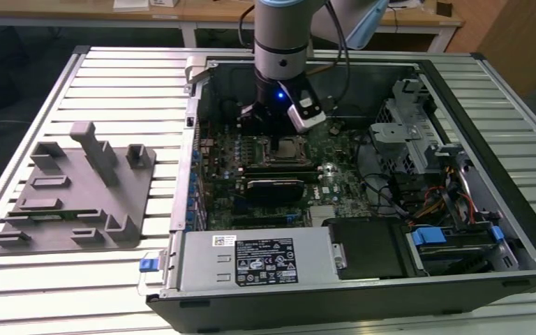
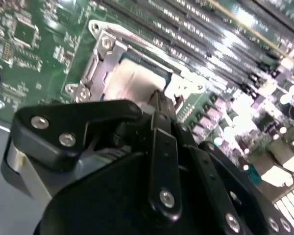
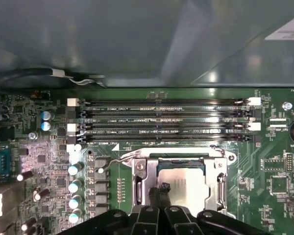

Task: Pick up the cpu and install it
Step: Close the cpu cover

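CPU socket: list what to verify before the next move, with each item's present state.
1. cpu lies within the socket frame: ok.
2. Tool is at the cpu's edge: ok.
3. cpu level in the socket: cannot tell.
4. Wire lever latched: cannot tell.
5. Computer case open, arm reaching in: ok.

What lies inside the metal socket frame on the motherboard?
The cpu lies inside the socket frame, silvery top showing. The gripper covers part of one edge, and whatever is beneath the cpu is hidden.
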You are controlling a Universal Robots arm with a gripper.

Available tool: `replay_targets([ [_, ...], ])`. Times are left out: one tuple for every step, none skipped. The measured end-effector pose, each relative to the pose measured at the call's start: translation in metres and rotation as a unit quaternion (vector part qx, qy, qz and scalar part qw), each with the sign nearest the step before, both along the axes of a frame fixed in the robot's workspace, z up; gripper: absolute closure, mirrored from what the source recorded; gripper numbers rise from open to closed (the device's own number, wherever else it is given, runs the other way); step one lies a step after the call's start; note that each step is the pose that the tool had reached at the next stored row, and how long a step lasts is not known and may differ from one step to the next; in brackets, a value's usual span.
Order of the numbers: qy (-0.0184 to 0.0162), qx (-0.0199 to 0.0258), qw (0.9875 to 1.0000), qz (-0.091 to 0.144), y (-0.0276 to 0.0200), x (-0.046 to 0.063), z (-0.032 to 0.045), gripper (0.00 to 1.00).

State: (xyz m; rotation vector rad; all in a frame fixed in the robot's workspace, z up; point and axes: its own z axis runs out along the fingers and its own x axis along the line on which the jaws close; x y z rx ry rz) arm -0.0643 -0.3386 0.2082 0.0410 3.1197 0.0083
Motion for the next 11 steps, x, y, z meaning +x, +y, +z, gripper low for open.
replay_targets([
  [0.0000,-0.0001,1.0000,0.000,0.0000,0.000,0.0017,0.89],
  [0.0000,0.0000,1.0000,0.000,0.0000,0.000,0.0034,0.89],
  [0.0000,0.0000,1.0000,0.000,0.0000,0.000,0.0053,0.89],
  [0.0000,0.0000,1.0000,0.000,0.0000,0.000,0.0073,0.89],
  [0.0000,0.0000,1.0000,0.000,0.0000,0.000,0.0093,0.89],
  [-0.0001,0.0001,1.0000,0.000,0.0000,0.000,0.0112,0.89],
  [-0.0001,0.0000,1.0000,0.000,0.0000,0.000,0.0132,0.89],
  [-0.0001,0.0000,1.0000,0.000,0.0000,0.000,0.0151,0.89],
  [-0.0001,0.0000,1.0000,0.000,0.0000,0.000,0.0170,0.89],
  [-0.0001,0.0000,1.0000,0.000,0.0000,0.000,0.0190,0.89],
  [-0.0002,0.0000,1.0000,0.000,0.0000,0.000,0.0209,0.89],
])
